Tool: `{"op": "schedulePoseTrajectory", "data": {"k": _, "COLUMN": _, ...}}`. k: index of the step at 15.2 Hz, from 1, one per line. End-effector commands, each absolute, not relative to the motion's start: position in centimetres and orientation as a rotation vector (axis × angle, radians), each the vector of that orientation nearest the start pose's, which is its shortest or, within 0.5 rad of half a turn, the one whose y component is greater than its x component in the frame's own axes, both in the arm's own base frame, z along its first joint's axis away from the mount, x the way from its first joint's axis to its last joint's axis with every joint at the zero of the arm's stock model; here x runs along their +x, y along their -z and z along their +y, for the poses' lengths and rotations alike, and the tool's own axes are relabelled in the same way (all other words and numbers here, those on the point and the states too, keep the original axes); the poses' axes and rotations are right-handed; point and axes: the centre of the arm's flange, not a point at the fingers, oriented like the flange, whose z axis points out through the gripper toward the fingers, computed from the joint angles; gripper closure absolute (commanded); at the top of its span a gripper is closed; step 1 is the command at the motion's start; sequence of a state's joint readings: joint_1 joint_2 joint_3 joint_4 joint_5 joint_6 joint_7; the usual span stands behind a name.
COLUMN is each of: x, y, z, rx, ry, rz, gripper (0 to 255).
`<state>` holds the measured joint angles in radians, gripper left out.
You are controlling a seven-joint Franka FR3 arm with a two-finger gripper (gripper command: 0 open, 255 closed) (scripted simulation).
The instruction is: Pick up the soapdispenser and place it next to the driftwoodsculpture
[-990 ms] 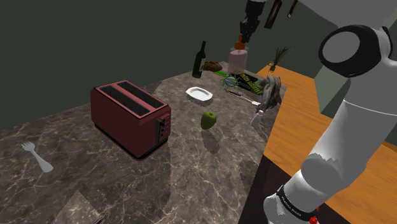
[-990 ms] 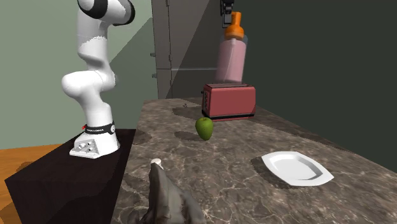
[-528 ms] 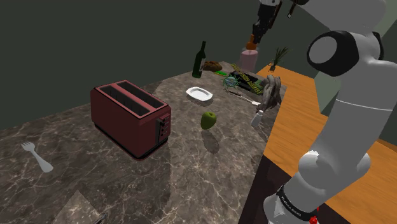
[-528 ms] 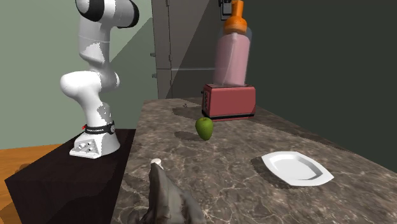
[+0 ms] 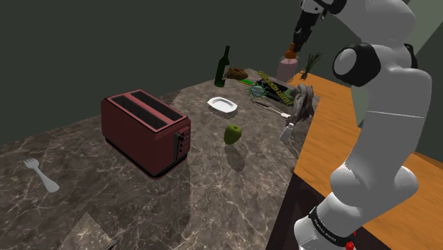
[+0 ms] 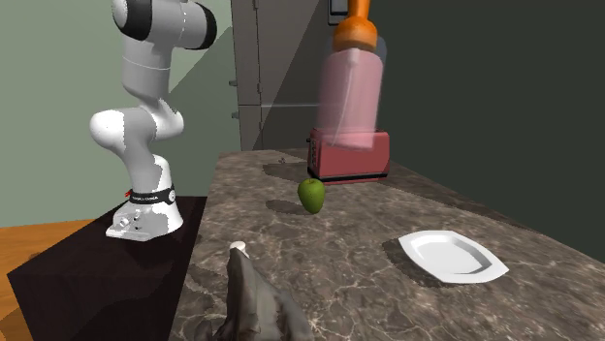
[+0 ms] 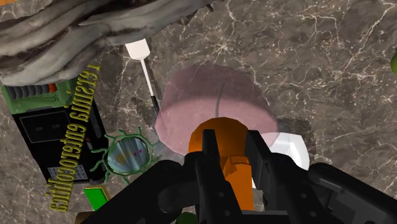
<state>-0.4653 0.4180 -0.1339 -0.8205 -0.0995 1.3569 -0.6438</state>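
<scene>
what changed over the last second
The gripper, shut on the dispenser by its orange top, carried it toward the shoulder view's right, nearer the sculpture. The grip stayed the same. The toaster, apple, plate and sculpture did not move.

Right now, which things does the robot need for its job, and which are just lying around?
For the job: the soap dispenser, pink with an orange top, held up in the gripper; the grey driftwood sculpture.

Just lying about: the red toaster, the green apple, the white plate, the dark bottle, the fork.
</scene>
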Motion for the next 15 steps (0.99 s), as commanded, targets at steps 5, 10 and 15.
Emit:
{"op": "schedulePoseTrajectory", "data": {"k": 5, "x": 53.4, "y": -66.9, "z": -35.0, "rx": -3.336, "ry": 0.026, "rz": -0.055, "gripper": 255}}
{"op": "schedulePoseTrajectory", "data": {"k": 10, "x": 53.4, "y": -64.2, "z": -35.0, "rx": -3.336, "ry": 0.026, "rz": -0.055, "gripper": 255}}
{"op": "schedulePoseTrajectory", "data": {"k": 15, "x": 53.4, "y": -61.6, "z": -35.0, "rx": -3.336, "ry": 0.026, "rz": -0.055, "gripper": 255}}
